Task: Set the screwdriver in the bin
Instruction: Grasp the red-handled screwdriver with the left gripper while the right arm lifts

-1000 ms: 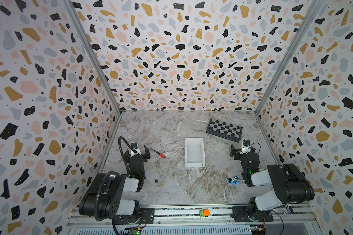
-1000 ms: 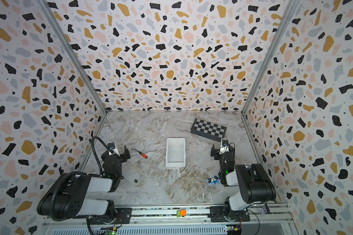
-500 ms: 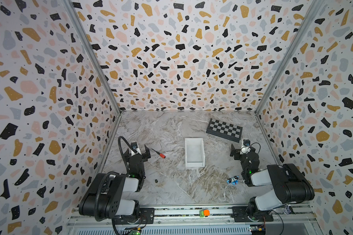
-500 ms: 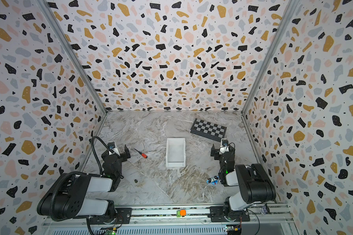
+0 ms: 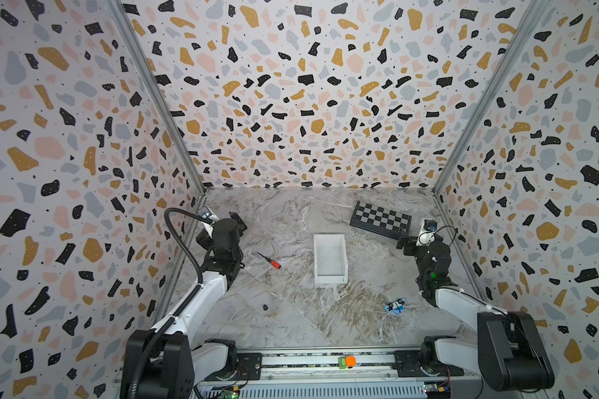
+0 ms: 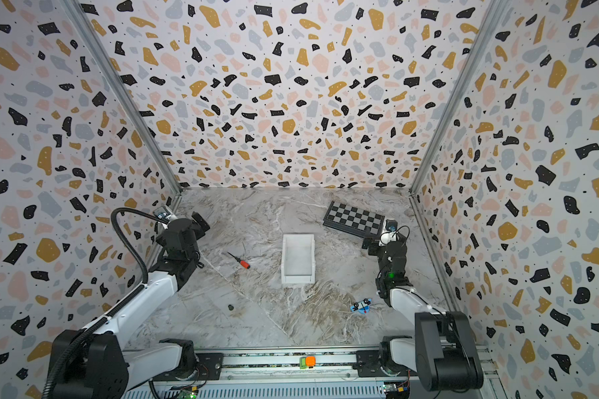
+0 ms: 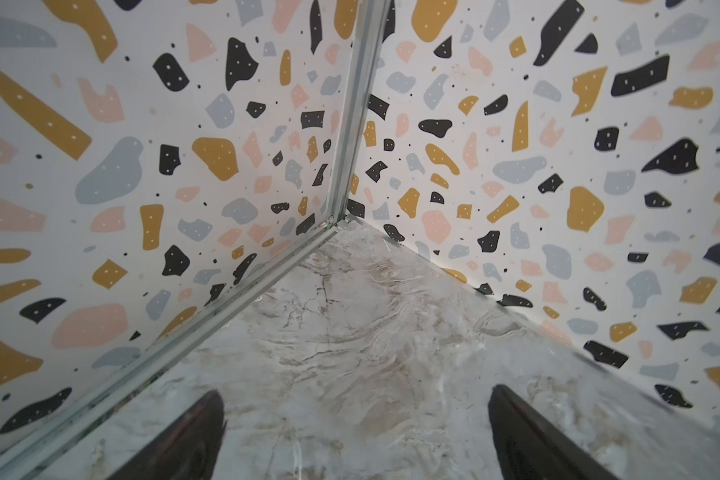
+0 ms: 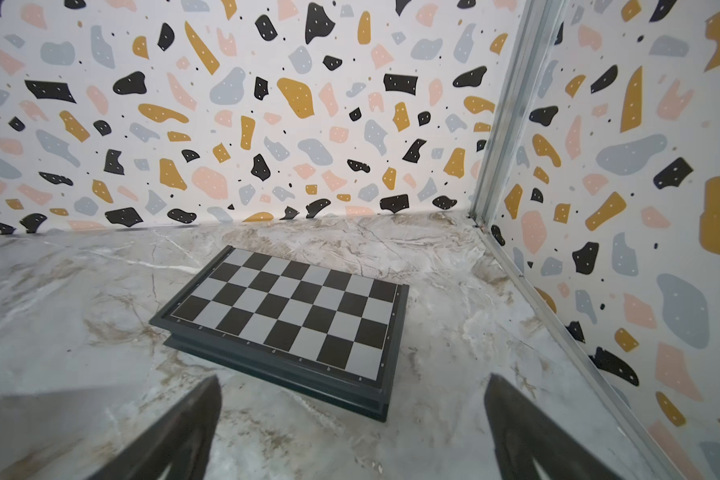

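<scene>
Lying on the marble surface [image 5: 291, 214] left of centre, the screwdriver [image 5: 273, 262] sits outside the empty bin [image 5: 330, 279], so pickup and placing both remain. The left gripper [image 7: 355, 395], open and empty, hangs near the left edge, close to the screwdriver's shaft but aimed at the back-left corner. The right gripper [image 8: 353, 380], open too, faces the chessboard [image 8: 292, 316] near the right edge.

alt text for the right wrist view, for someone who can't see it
A black-and-grey chessboard lies flat on the marble table, just beyond the open jaws of the right gripper. Speckled walls meet in a corner behind it.
</scene>
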